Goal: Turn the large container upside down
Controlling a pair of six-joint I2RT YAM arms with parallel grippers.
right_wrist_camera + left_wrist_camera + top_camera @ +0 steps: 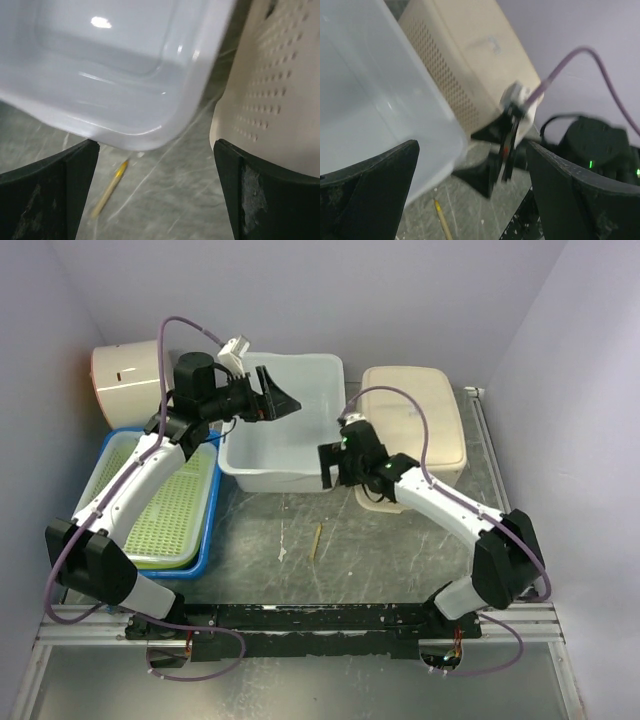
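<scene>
The large container (270, 478) sat on the table (390, 550) near the middle of the far edge. Its open side was up, nothing could be seen inside it, and it was not yet turned over. The left gripper (284, 400) hung high above the container, its two fingers spread wide and holding nothing. The right gripper (328, 466) was down low by the container's near right corner, its fingers also spread wide and holding nothing. In the right wrist view that round corner showed between the two fingers, a little way beyond them. The arms were probably there so each could take a rim and tip the big box together, since it looked too wide for one gripper alone. Room was tight on the right. A cream basket (415, 425) with little holes lay bottom up just beside the container, toward the far right corner, with only a thin strip of table between them. On the left, a green mesh tray (170, 515) sat inside a blue tray (207, 530) along the left edge, with one corner close to the container. A round cream tub (125, 380) stood in the far left corner. A pencil (317, 538) lay on the bare table in front of the container. The most open room was toward the near edge, so tipping the box that way would probably be safest, though it might come down on the pencil.
</scene>
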